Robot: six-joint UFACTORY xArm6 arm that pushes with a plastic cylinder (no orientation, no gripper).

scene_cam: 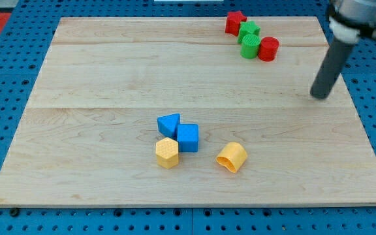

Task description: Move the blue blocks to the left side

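Observation:
A blue triangular block [168, 124] and a blue cube [188, 138] lie touching each other near the middle of the wooden board [96, 78], slightly toward the view's bottom. My tip [319, 96] is far to their right, near the board's right edge, touching no block.
A yellow hexagonal block [167, 153] touches the blue blocks from below. A yellow cylinder [232, 157] lies to their right. At the view's top right sit a red star [235, 22], two green blocks [249, 30] [250, 47] and a red cylinder [268, 49].

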